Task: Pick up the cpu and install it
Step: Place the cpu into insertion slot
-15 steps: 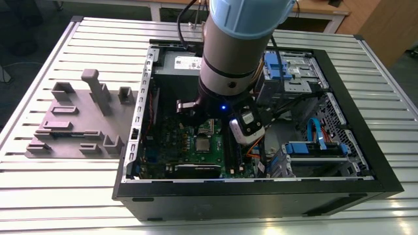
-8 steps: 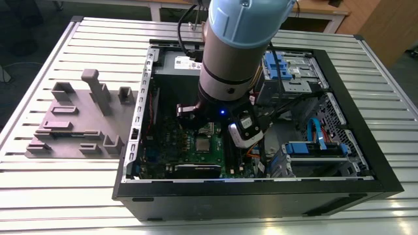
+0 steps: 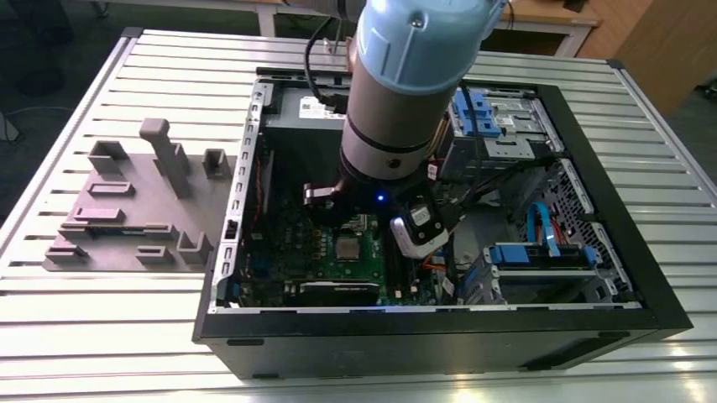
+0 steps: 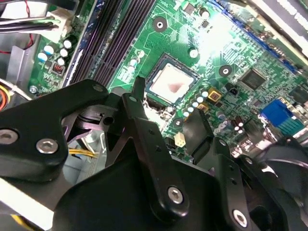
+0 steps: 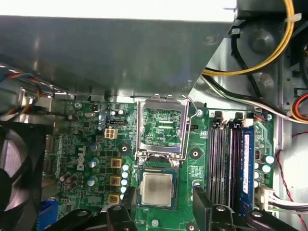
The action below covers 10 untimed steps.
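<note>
You are hovering over the seated cpu with the jaws apart and gripping nothing.
The gripper is hanging just above the chip, which is lying in its socket well in from the motherboard edges, beside the memory slots. The socket frame is standing open. 1 finger nudging the chip could be tilting it and bending pins. White lettering is showing near the board's fan-side edge.

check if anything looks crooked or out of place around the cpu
Nothing looks damaged. The cpu lies flat and square in its socket on the motherboard. The only oddity: the metal socket frame stands flipped open beside it, not closed over the chip. The gripper hangs open over it.
</note>
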Tool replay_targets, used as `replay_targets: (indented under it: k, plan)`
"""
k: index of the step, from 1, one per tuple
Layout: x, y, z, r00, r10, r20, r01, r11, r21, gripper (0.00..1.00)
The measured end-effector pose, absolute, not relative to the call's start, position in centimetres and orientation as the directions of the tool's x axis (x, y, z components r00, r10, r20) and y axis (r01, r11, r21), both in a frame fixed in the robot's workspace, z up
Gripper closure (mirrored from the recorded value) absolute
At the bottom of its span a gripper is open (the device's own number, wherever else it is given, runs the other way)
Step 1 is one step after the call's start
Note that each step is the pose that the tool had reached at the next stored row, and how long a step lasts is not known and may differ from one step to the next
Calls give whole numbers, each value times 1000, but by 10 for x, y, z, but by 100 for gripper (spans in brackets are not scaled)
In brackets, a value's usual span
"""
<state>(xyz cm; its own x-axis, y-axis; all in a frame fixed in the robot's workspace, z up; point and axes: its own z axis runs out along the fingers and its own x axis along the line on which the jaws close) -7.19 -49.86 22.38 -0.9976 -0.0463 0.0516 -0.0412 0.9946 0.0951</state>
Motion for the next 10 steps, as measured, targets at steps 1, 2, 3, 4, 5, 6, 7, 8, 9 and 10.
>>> replay_targets:
  k: [1,2,3,4,5,6,7,8,9,10]
  plan:
    - [-72,-499,222,-998,-46,52,-41,995,95,41]
    - [-72,-499,220,-998,-46,52,-41,995,95,41]
    - [-72,-499,218,-998,-45,52,-40,995,95,41]
    - [-72,-499,216,-998,-41,52,-36,995,95,41]
    - [-72,-499,215,-998,-34,52,-29,995,95,41]
    - [-73,-499,213,-998,-27,52,-22,995,95,41]
    - [-73,-499,211,-998,-23,52,-18,995,95,41]
    - [-73,-499,210,-998,-23,52,-18,995,95,41]
    - [-73,-499,209,-998,-23,52,-18,995,95,41]
    - [-73,-499,208,-998,-23,52,-18,995,95,41]
